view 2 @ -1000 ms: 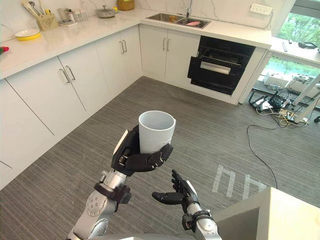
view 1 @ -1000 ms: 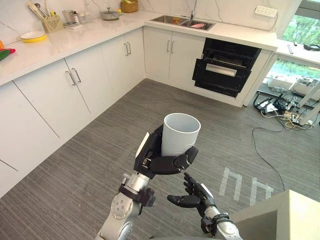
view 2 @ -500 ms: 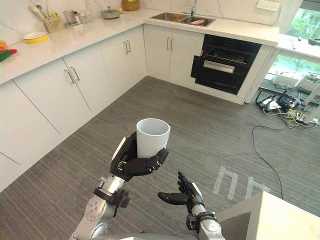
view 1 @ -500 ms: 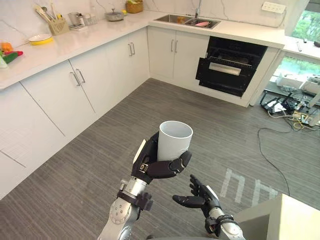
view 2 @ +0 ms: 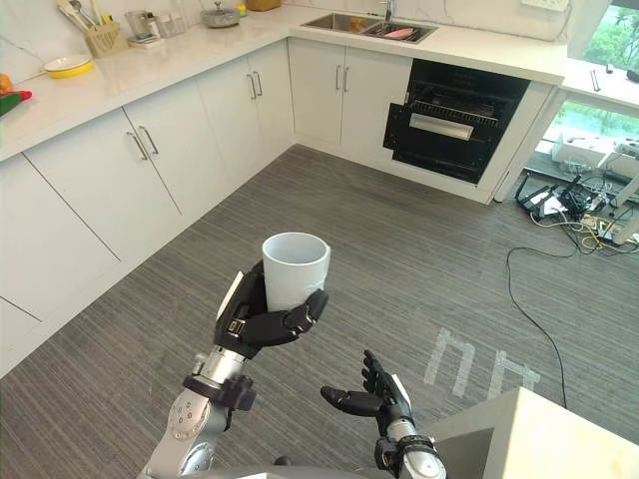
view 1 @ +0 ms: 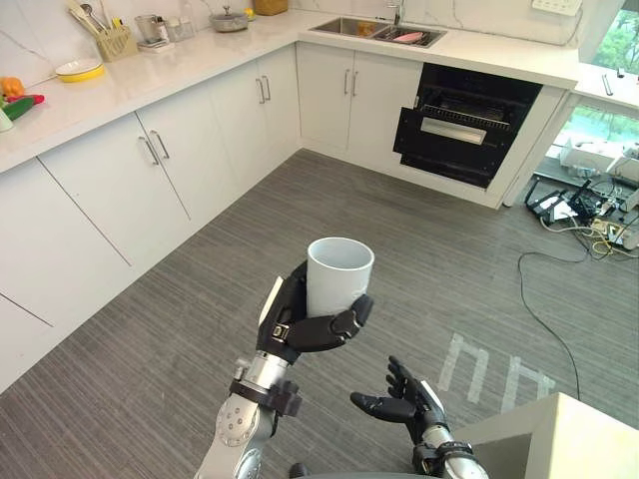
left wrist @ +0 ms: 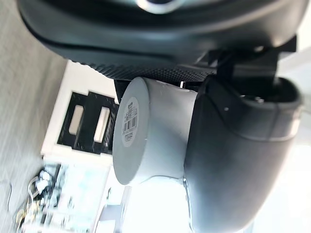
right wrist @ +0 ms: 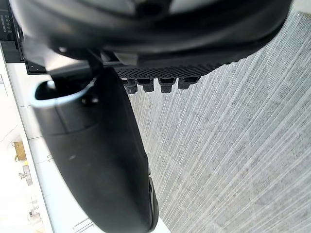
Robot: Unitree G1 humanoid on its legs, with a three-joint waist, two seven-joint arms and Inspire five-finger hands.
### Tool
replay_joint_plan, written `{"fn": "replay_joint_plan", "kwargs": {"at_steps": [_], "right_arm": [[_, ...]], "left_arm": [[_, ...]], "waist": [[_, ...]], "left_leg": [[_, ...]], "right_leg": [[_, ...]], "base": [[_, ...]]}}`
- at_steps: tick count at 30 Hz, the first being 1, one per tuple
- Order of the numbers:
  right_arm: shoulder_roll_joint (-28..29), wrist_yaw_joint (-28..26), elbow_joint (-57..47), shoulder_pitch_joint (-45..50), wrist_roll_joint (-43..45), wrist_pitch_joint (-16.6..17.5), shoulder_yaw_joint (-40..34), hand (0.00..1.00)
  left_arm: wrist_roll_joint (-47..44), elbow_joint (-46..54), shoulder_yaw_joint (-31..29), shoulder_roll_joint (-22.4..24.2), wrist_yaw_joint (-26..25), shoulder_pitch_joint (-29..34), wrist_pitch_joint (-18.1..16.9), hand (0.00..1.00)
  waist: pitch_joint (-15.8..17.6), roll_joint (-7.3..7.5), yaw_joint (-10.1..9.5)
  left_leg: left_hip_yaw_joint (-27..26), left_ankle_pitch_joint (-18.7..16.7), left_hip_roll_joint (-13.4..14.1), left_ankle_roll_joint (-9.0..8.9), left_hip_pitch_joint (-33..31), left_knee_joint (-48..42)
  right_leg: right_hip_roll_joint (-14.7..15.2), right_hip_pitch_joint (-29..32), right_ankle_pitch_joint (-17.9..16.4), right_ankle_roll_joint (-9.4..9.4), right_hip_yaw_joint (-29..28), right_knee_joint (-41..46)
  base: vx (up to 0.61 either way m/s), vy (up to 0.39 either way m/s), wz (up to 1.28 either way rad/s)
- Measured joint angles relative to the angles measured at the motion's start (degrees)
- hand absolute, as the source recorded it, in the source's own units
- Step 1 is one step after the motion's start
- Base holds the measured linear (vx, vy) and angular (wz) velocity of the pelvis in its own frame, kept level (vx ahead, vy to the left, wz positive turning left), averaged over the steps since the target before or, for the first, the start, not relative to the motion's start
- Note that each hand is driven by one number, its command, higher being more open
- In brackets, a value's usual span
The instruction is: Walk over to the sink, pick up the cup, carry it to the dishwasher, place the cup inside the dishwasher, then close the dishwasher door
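Observation:
A white cup [view 1: 338,274] stands upright in my left hand [view 1: 300,324], fingers and thumb curled round its lower half, held out over the grey floor. The left wrist view shows the cup's base [left wrist: 129,131] with a barcode sticker against my palm. My right hand [view 1: 404,404] hangs lower and to the right, fingers relaxed and holding nothing. The dishwasher [view 1: 464,125] is across the room under the counter, its dark door partly ajar. The sink [view 1: 374,30] lies in the counter to its left.
White cabinets [view 1: 150,170] run along the left wall and the far corner. A yellow bowl [view 1: 77,69], a utensil holder [view 1: 110,40] and a pot [view 1: 228,18] stand on the counter. Cables [view 1: 589,215] lie at the right. A pale table corner [view 1: 554,439] is at the lower right.
The camera has shifted, and the counter and dishwasher sit slightly differently in the picture. The cup stays in my left hand, a little lower and further left. My right hand has dropped slightly.

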State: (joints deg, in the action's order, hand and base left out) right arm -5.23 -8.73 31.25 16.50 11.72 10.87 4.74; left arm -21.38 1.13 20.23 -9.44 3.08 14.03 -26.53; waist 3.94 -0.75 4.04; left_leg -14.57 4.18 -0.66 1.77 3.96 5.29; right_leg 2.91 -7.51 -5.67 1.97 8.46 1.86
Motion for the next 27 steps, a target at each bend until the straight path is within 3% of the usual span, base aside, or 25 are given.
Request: {"fn": "replay_joint_plan", "kwargs": {"at_steps": [6, 9, 12, 16, 18, 19, 21, 24, 27], "right_arm": [[0.2, 0.6, -3.1, -0.3, -0.8, 0.0, -2.3, 1.0], [0.0, 0.5, -4.0, -1.4, -0.9, 0.0, -2.1, 1.0], [-0.2, 0.5, -5.0, -1.3, -0.9, 0.0, -2.1, 1.0], [-0.6, 0.4, -5.3, -1.4, -2.0, 0.0, -2.1, 1.0], [-0.6, 0.4, -5.3, -1.3, -2.5, 0.0, -2.0, 1.0], [-0.5, 0.3, -5.3, -1.3, -2.8, 0.0, -2.0, 1.0], [-0.6, 0.1, -5.3, -1.3, -2.9, 0.0, -2.0, 1.0], [-0.9, -0.4, -5.3, -1.3, -2.9, 0.0, -2.1, 1.0], [-1.5, -1.6, -5.4, -1.0, -2.8, 0.0, -2.3, 1.0]], "left_arm": [[0.0, 0.3, -4.0, 1.6, -3.3, 3.7, 0.0, 0.0], [0.0, 1.0, -5.2, 1.7, -3.5, 4.6, 0.0, 0.0], [0.0, 1.4, -5.2, 2.6, -3.6, 4.9, -0.1, 0.0], [0.0, 2.6, -5.1, 3.6, -4.3, 4.9, -0.1, 0.0], [0.0, 3.2, -5.3, 3.5, -4.7, 4.9, -0.1, 0.0], [0.0, 3.2, -5.5, 3.0, -4.9, 5.1, -0.1, 0.0], [-0.1, 3.2, -5.9, 2.5, -4.9, 5.5, -0.1, 0.0], [-1.7, 3.1, -6.1, 2.2, -5.0, 5.3, -0.1, 0.0], [-2.3, 3.0, -6.0, 1.2, -4.9, 5.0, -0.1, 0.0]], "waist": [[-0.1, -0.05, -2.06], [0.1, 0.13, -2.3], [0.3, 0.33, -2.83], [2.0, 1.41, -2.92], [2.7, 1.16, -3.25], [3.0, 1.72, -3.23], [3.3, 1.81, -3.15], [3.8, 1.93, -3.07], [4.7, 1.51, -2.14]], "left_leg": [[-1.5, -0.5, 0.1, -0.65, 0.2, -0.3], [-2.2, -2.9, 0.1, -0.11, -0.4, -4.1], [-2.6, -8.5, 0.1, 0.18, -2.7, -12.5], [-2.8, -15.3, -0.4, 2.26, -6.2, -23.5], [-3.1, -16.7, -0.4, 2.65, -6.6, -25.7], [-3.2, -17.4, -0.5, 2.9, -6.6, -26.7], [-3.0, -18.2, -0.2, 3.27, -6.4, -27.6], [-2.2, -18.5, 0.4, 2.99, -6.3, -27.3], [-0.2, -19.2, 1.9, 1.97, -4.8, -27.1]], "right_leg": [[0.2, 0.2, -0.2, -0.13, -0.2, 1.5], [1.1, 0.8, -1.8, 0.48, -0.2, 4.8], [3.0, 2.4, -5.9, 1.07, -0.2, 11.7], [6.8, 7.2, -12.0, 2.61, 1.3, 26.0], [8.9, 11.2, -11.7, 2.11, 2.9, 35.4], [9.9, 13.0, -11.2, 1.41, 3.3, 39.6], [10.4, 15.0, -11.4, 0.76, 3.6, 42.8], [9.6, 18.2, -13.8, 0.94, 5.0, 39.3], [7.6, 23.3, -11.6, 2.43, 4.4, 33.1]], "base": [[0.03, -0.019, -0.02], [-0.01, 0.03, -0.08], [-0.05, 0.04, -0.08], [-0.05, 0.071, 0.03], [-0.02, 0.065, -0.07], [0.01, 0.036, -0.02], [0.05, 0.012, -0.04], [0.08, -0.016, 0.02], [0.13, -0.073, 0.24]]}}
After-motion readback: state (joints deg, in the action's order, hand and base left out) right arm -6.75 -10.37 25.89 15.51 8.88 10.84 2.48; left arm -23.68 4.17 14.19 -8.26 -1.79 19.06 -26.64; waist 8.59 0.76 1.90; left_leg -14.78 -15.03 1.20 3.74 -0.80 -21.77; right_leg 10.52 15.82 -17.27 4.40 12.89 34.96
